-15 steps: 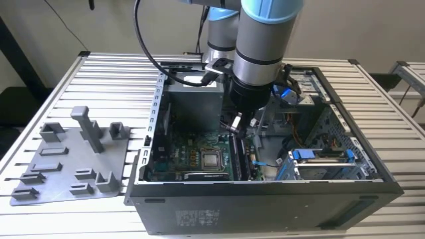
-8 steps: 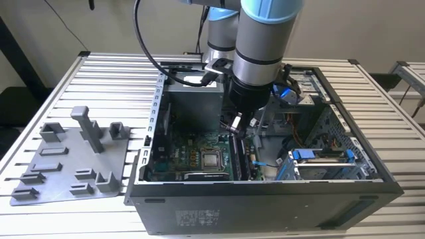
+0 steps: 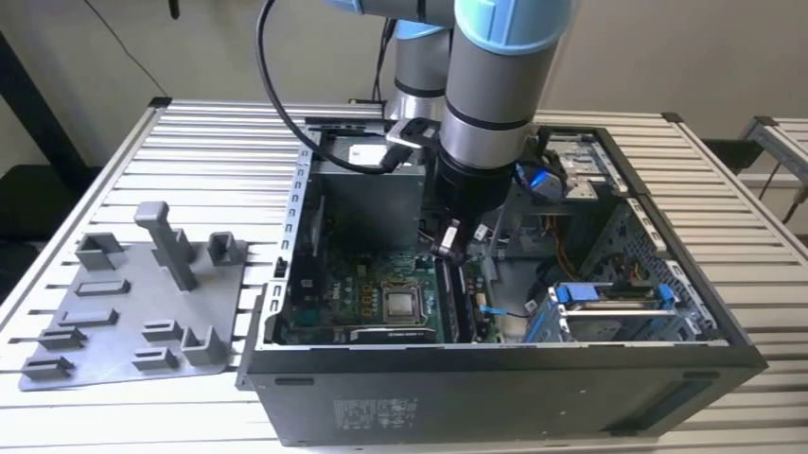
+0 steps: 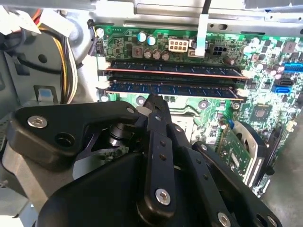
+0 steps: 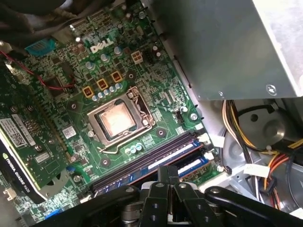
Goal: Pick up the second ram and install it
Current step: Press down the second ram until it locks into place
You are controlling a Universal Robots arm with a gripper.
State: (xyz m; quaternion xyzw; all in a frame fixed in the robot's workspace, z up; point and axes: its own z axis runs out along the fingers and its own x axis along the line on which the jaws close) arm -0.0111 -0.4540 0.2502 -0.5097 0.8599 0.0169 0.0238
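Inside the open computer case (image 3: 505, 383), my gripper (image 3: 448, 248) reaches down to the memory slots of the green motherboard (image 3: 366, 293). Two slim dark memory sticks stand side by side in the slots. In both wrist views the gripper (image 4: 154, 100) (image 5: 168, 171) is shut, with its tips toward the power supply end of the top edge of the second ram (image 4: 199, 90) (image 5: 191, 164). This stick lies level along its slot. The other stick (image 4: 189, 72) (image 5: 158, 150) sits in the slot just beyond it.
The processor socket (image 5: 118, 118) is beside the slots and a graphics card (image 5: 19, 156) lies further along the board. A metal power supply box (image 5: 227, 47) and yellow cable bundles (image 5: 246, 137) crowd the other side. A grey tray with upright posts (image 3: 127, 312) lies outside the case at the exterior view's left.
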